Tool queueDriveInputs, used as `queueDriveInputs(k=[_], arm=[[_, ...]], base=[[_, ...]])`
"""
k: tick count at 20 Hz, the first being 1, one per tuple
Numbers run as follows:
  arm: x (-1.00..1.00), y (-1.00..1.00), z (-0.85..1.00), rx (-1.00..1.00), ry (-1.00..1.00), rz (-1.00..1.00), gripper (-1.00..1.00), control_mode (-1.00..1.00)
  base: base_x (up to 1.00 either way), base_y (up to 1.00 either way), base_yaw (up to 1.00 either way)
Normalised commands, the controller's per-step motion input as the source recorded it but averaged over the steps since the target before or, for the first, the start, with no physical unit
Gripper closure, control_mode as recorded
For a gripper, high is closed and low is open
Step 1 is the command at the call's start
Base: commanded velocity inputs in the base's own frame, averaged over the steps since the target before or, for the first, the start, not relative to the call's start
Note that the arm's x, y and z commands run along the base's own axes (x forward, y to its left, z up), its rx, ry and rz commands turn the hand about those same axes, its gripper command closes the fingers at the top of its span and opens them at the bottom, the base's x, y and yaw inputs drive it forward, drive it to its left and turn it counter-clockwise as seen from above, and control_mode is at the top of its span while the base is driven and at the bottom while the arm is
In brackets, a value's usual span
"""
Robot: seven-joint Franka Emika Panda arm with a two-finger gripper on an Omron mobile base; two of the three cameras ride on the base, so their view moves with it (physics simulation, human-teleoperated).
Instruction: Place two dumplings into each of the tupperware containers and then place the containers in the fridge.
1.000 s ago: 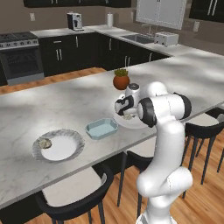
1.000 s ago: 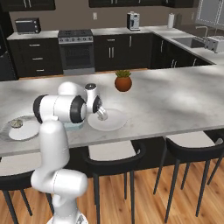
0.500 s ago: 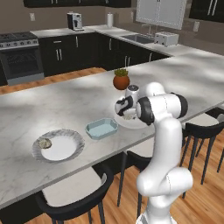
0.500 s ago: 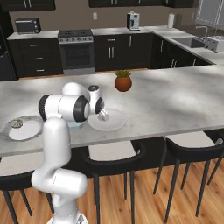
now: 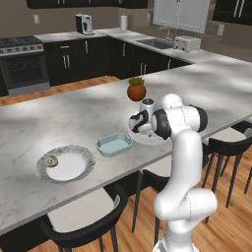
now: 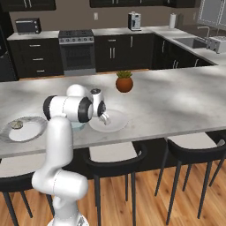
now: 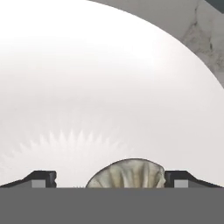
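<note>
While its two dark tips stand wide apart, the pincer (image 7: 111,180) straddles a pleated dumpling (image 7: 127,173) lying on a round white plate (image 7: 100,78), and in the hand view nothing is yet gripped: the left tip sits clear of the dumpling, the right one up against its edge. From the left base view the pincer (image 5: 139,123) hangs low over that plate (image 5: 147,139), which lies near the front edge of the marble surface (image 5: 74,113), just ahead of the robot.

Compared with the pictures of a second ago, the hand has come down a little closer to the plate, and the jaws seem to have begun, very slightly, to draw in from their widest. I judge this to be the start of the pinch on the first dumpling of this plate; the next move calls for the tips to close squarely on the soft lump without pushing it across the glazed face.

Beside the plate, further along the front edge toward the robot's left, sits a light-blue tupperware container (image 5: 113,144), open-topped and seemingly with nothing inside, so the filling looks hardly begun. Further left again, another plate (image 5: 74,165) carries another dumpling (image 5: 49,161). Behind the pincer, toward the middle of the surface, stands a small potted plant (image 5: 136,89). I cannot pick out a second container, nor the fridge, with any certainty.
</note>
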Motion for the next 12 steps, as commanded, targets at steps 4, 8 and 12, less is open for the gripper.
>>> queueDriveInputs(k=[4, 8, 12], arm=[[0.28, 0.00, -0.11, 0.00, 0.00, 0.00, -1.00, -1.00], [0.21, 0.00, -0.28, 0.00, 0.00, 0.00, -1.00, -1.00], [0.14, 0.00, -0.43, 0.00, 0.05, 0.00, 1.00, -1.00]], base=[[0.00, 0.00, 0.00], [0.00, 0.00, 0.00], [0.00, 0.00, 0.00]])
